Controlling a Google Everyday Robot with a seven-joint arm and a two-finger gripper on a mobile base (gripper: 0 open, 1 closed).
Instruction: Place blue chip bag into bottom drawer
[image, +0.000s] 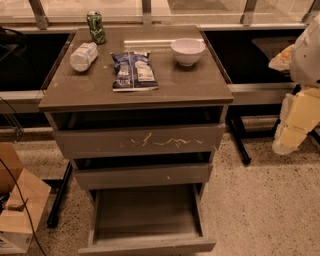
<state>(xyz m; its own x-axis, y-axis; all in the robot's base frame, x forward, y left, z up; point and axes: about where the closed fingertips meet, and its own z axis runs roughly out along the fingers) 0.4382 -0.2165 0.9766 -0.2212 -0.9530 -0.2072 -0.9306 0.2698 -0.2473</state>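
Far out at the right edge, well apart from the grey-brown three-drawer cabinet (90, 145): pale cream plastic claw (292, 127), nothing seen in it; wide open. Inward from there, on the grey-brown tabletop (200, 85): flat dark-blue foil chip bag (133, 70) with white label patches, lying near the middle toward the front edge, untouched. Right of it and a little farther back, round white bowl (187, 51); to its left, clear plastic bottle (83, 56) on its side; behind that, at the back left corner, upright green can (96, 27). Below, lowest grey-brown drawer (147, 215) pulled well out, nothing lying in it. Judged barely begun: drawer ready, but reaching, grasping, carrying down and letting go all left to do. Counted: one claw, one bag, one bowl, one bottle, one can, three drawers.
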